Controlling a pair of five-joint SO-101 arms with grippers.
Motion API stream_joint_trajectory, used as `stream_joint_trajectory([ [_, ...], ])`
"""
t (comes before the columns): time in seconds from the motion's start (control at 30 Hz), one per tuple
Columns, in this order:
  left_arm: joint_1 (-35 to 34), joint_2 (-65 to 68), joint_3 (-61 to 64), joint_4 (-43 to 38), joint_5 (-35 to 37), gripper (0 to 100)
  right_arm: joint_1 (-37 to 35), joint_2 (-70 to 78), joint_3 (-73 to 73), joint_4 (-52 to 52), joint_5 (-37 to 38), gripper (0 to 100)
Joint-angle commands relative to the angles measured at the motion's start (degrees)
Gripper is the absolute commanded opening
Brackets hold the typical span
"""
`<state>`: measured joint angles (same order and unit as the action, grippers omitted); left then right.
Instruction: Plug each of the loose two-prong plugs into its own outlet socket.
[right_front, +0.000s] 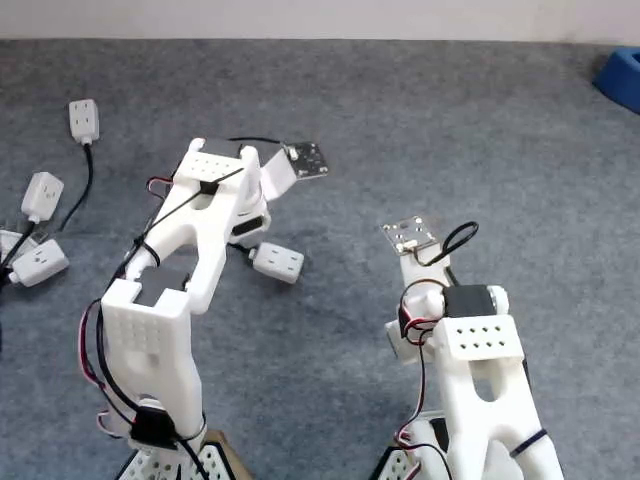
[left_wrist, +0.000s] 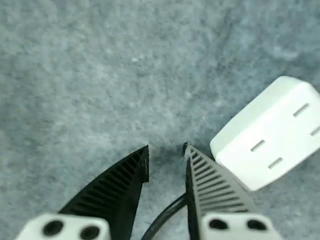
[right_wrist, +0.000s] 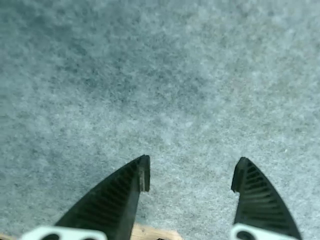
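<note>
A white outlet socket block with two pairs of slots lies on the grey carpet, just beside my left gripper. The gripper is open by a narrow gap, its tips down near the carpet, touching nothing. A black cable runs between the fingers near their base. From above, the same block lies at the left arm's tip. My right gripper is wide open over bare carpet. Four more white cabled pieces lie at the far left.
A blue object sits at the far right edge. The right arm stands at the lower right, apart from the sockets. Black cables trail among the pieces on the left. Open carpet spreads across the back.
</note>
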<state>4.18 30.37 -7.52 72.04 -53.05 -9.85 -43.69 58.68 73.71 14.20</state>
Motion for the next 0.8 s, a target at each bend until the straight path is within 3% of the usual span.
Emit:
stream_joint_trajectory([
  [0.0, 0.57, -1.98, 1.8, 1.49, 0.62, 14, -0.57, -0.66, -0.22, -0.13, 0.53, 27.1],
  [0.53, 2.15, -2.51, 12.44, 1.32, 0.62, 14, -0.57, -0.66, -0.22, -0.13, 0.62, 27.1],
  [0.77, 4.62, -11.91, 23.25, 0.79, 0.62, 14, -0.57, -0.66, -0.22, -0.04, 0.7, 27.1],
])
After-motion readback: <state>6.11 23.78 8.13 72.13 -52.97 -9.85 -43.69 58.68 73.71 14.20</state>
